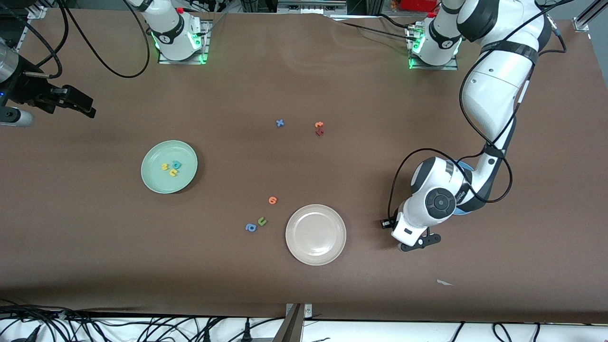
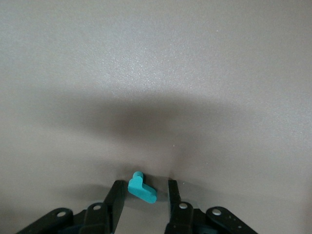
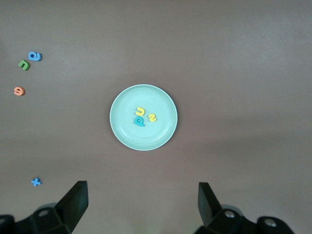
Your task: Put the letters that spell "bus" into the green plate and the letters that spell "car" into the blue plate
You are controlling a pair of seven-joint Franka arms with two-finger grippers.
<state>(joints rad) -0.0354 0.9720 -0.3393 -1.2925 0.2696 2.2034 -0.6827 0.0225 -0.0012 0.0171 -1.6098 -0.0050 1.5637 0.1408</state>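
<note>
A teal r [image 2: 142, 189] lies flat on the brown table between the fingers of my left gripper [image 2: 145, 192]. One finger touches it and a gap remains at the other, so the gripper is open. In the front view the left gripper [image 1: 419, 242] is down at the table beside the blue plate [image 1: 464, 166], which the arm mostly hides. The other letters of "car" are hidden. The green plate [image 1: 152, 183] holds a teal b [image 1: 176, 164], a yellow u [image 1: 165, 166] and a yellow s [image 1: 174, 173]. My right gripper [image 1: 78, 102] waits open, high up, looking down on the green plate [image 3: 122, 131].
A cream-white plate [image 1: 316, 234] sits near the front camera. Beside it lie an orange letter [image 1: 272, 200], a green u [image 1: 261, 221] and a blue a [image 1: 250, 227]. Mid-table are a blue x [image 1: 280, 123], an orange letter [image 1: 319, 125] and a dark red one [image 1: 319, 132].
</note>
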